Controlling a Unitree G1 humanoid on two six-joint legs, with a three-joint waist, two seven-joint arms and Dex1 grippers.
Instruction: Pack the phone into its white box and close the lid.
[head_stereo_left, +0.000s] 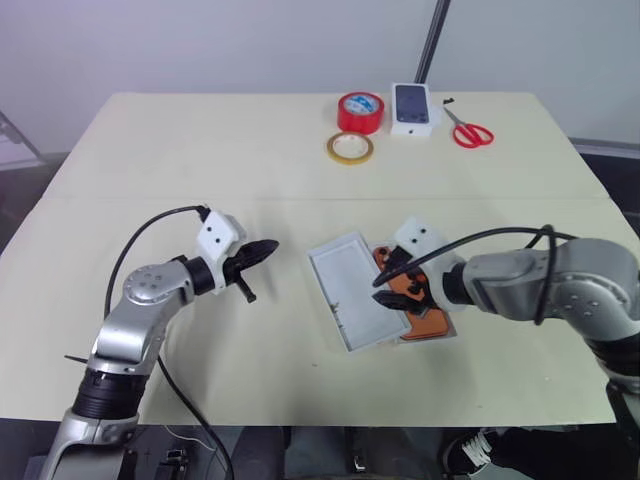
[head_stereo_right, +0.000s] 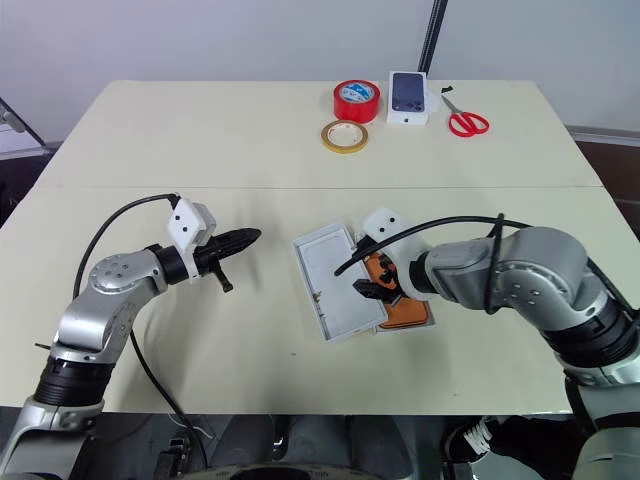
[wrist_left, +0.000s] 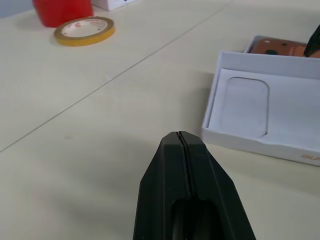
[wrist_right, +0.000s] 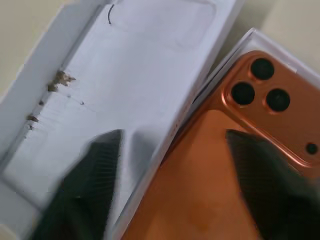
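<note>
Tabletop (head_stereo_left: 150, 160); white box (head_stereo_left: 350, 285) near the front edge, right of centre, tilted, phone (head_stereo_left: 425, 315) in a tray touching its right side. Right gripper (head_stereo_left: 400, 292) jaws part-open straddling both. Left gripper (head_stereo_left: 262, 252) jaws closed, empty, apart. Risk: a finger catches the box wall and shoves it

Head stereo overhead; wrist cameras close.
</note>
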